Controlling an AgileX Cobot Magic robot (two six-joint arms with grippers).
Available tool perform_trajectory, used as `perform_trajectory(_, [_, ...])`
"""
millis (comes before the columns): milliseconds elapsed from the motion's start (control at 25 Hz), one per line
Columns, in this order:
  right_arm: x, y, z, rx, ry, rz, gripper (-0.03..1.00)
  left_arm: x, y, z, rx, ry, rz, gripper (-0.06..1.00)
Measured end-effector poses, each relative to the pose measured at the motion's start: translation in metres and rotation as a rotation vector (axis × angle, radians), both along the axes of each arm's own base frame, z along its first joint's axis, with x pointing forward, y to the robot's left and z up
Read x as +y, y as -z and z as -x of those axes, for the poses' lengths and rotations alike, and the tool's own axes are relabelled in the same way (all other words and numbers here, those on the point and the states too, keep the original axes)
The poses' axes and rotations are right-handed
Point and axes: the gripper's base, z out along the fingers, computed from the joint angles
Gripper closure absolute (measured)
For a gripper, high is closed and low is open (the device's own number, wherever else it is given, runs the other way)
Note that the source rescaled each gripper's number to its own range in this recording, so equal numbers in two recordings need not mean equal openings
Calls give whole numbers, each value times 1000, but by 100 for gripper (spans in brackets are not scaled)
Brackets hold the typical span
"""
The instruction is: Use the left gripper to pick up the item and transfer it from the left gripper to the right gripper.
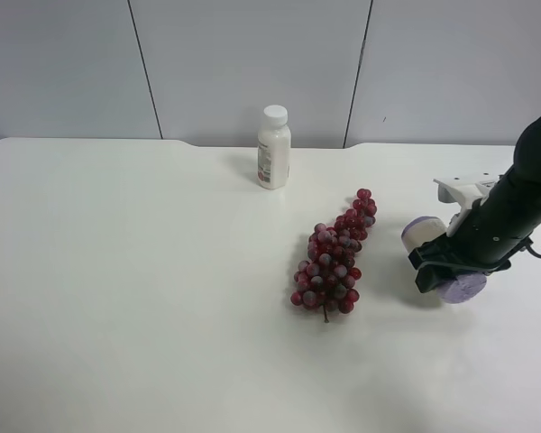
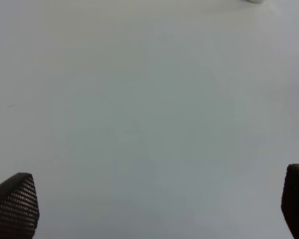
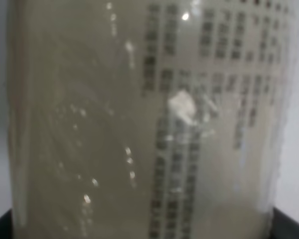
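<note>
Near grapes [image 1: 332, 262], purple-capped bottle [image 1: 422, 234] sits clamped in R gripper [image 1: 440, 266]; L gripper [image 2: 155, 204] spread wide over table [image 2: 139, 99].

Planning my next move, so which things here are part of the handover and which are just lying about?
In the job: container, held in the right gripper; left gripper, open above the table.
Lying about: grapes; bottle, upright behind them.

Matt tabletop [image 1: 117, 271], shiny plastics.
Tabletop smooth, matt white; bottle [image 1: 273, 149] white plastic, slight sheen; grapes [image 1: 335, 257] dull, frosted; container [image 3: 139, 124] glossy printed wrap; left claw [image 2: 154, 214] pads [image 2: 17, 204] black, dotted-rough.
</note>
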Motion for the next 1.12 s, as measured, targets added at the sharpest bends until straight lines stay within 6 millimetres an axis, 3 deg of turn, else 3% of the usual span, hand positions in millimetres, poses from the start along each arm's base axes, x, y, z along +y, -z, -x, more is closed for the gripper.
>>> perform_trajectory(320, [0,0,-2,-15,10,-5,97,0,0,0,0,0,0,-6])
perform_trajectory(360, [0,0,-2,-14,15,-6,90,0,0,0,0,0,0,-6])
perform_trajectory(400, [0,0,-2,-15,19,-7,74,0,0,0,0,0,0,-6])
perform_trajectory(440, [0,0,-2,-15,25,-8,44,0,0,0,0,0,0,-6])
perform_trajectory(480, [0,0,-2,-14,29,-9,27,0,0,0,0,0,0,-6])
perform_trajectory(520, [0,0,-2,-14,29,-9,16,0,0,0,0,0,0,-6])
perform_trajectory(600, [0,0,-2,-14,33,-9,4,0,0,0,0,0,0,-6])
perform_trajectory(960, [0,-1,-1,-12,34,-10,-3,0,0,0,0,0,0,-6])
perform_trajectory(1120, [1,-21,-4,-9,0,-4,-3,0,0,0,0,0,0,-6])
